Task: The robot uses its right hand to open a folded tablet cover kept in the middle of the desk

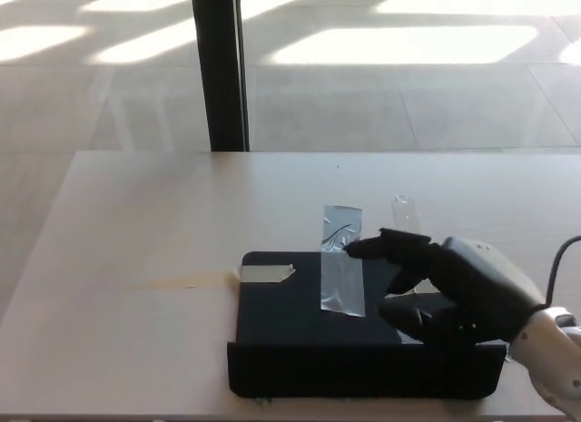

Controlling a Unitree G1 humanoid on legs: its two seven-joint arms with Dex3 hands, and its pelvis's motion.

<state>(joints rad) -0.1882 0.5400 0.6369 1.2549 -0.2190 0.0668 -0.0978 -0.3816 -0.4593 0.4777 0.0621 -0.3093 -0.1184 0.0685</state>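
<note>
Desk surface, pale and matte (136, 213), is filling most of the head view, with sunlit floor tiles (408, 86) lying beyond its far edge and a dark vertical post (218, 68) standing behind it toward the left. Moving from the left, a faint yellowish strip of tape (182, 280) is running across the bare desk toward the flat black rectangular tablet cover (290, 327), which is lying near the front edge of the desk, roughly in the middle. A short beige piece of tape (268, 273) is sitting on the cover's far left corner. Next, a shiny silver strip of tape (341, 259) is crossing the cover's far edge, half on the desk and half on the cover. A raised black flap (300, 372) is running along the cover's near edge. Just beyond the cover, a small clear plastic object (405, 210) is lying on the desk. On the right, the robot's black right hand (436, 286) is reaching in from the lower right on a white forearm (554, 358), hovering over the right half of the cover. Its fingers (372, 248) are spreading apart and holding nothing; one fingertip is sitting near the silver strip, though whether it is touching is unclear. The thumb is pointing left above the cover's near right area.
</note>
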